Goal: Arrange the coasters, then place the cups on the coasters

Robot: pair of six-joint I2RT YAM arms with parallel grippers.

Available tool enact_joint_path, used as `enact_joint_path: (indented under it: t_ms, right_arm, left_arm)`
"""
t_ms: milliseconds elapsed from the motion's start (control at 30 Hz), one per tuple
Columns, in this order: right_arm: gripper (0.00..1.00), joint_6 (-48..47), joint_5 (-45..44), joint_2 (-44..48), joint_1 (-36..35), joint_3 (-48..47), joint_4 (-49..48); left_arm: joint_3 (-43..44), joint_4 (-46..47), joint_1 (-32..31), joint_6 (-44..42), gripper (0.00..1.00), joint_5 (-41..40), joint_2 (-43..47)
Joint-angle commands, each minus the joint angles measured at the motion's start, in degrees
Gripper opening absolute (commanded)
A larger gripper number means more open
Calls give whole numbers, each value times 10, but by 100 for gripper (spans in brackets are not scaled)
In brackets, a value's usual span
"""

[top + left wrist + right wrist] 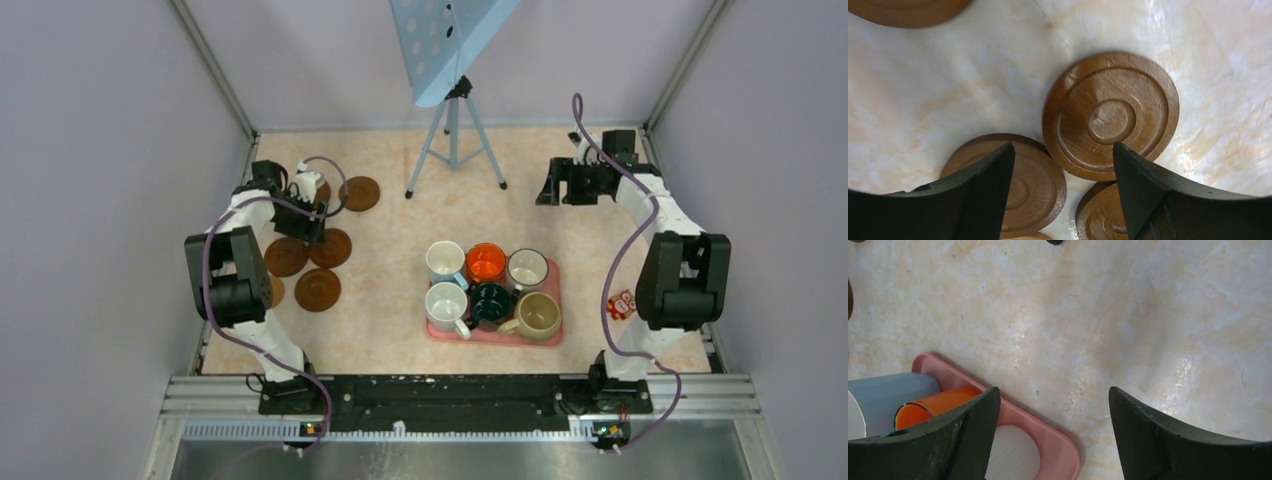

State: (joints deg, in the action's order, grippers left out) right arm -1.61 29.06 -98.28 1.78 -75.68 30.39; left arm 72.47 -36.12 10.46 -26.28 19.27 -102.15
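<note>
Black fingers [973,195] of the left gripper [1063,150] fill the bottom of the left wrist view. Its jaws stand apart with nothing between them, poised over a cluster of coasters [1110,116] at the left side of the table [390,300]. Each coaster is a round, flat, brown, wooden-looking disc with concentric rings around a small centre. Several touch or overlap at their edges, and one [359,193] lies apart toward the far side. Expect a coaster to be light, rigid and low, with a smooth finish that may slip. Take hold across the rim at an exposed edge, preferably where it rides up on a neighbour. The right gripper [1053,390] is likewise spread wide and empty, above bare table just beside the pink tray [1048,440]. The cups [486,262], six handled mugs, stand packed in two rows on that tray, none yet on a coaster. Judge them rigid, heavier and breakable; grip at the rim wall or the handle.
</note>
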Motion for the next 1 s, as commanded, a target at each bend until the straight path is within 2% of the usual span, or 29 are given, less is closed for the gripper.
enact_joint_path:
  t_ms: [0, 267, 600, 967]
  right_arm:
    - [79, -21, 8, 58, 1, 16, -42]
    - [80, -45, 3, 91, 2, 32, -41]
    - [81, -71, -45, 73, 2, 3, -3]
    - [81, -75, -29, 58, 2, -13, 13]
  left_arm:
    - [-37, 18, -1, -70, 77, 10, 31]
    - [-34, 48, -4, -94, 73, 11, -3]
    - [-63, 57, -39, -106, 62, -12, -7]
    - [-69, 96, -137, -60, 54, -43, -24]
